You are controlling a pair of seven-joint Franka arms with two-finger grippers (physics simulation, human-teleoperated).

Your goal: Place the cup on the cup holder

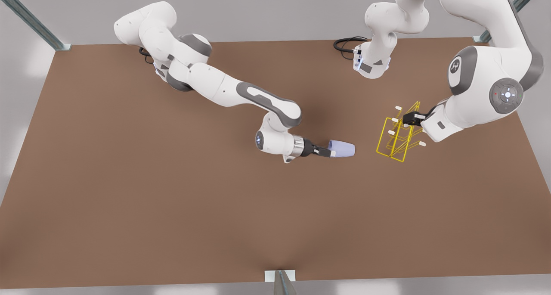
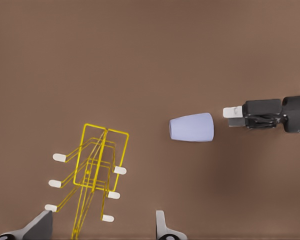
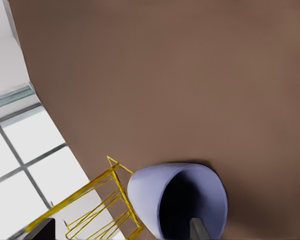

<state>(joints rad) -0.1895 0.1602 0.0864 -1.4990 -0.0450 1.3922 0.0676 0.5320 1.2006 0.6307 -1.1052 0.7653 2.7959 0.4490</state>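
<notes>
The lavender-blue cup (image 1: 343, 149) lies on its side on the brown table (image 1: 172, 200), its mouth toward my right gripper (image 1: 331, 151). That gripper is open, level with the cup's rim. In the right wrist view one fingertip (image 3: 197, 227) stands before the cup's (image 3: 145, 195) dark mouth and the other sits well outside its wall. The yellow wire cup holder (image 1: 397, 139) stands to the front view's right of the cup. My left gripper (image 1: 407, 119) is above and short of the holder, open, with nothing between its fingers (image 2: 162, 227).
A black cable (image 1: 346, 43) lies at the table's far edge by an arm's base. Metal frame posts (image 1: 280, 282) stand at the table's near edge and back corners. Bare table lies between cup (image 2: 192, 127) and holder.
</notes>
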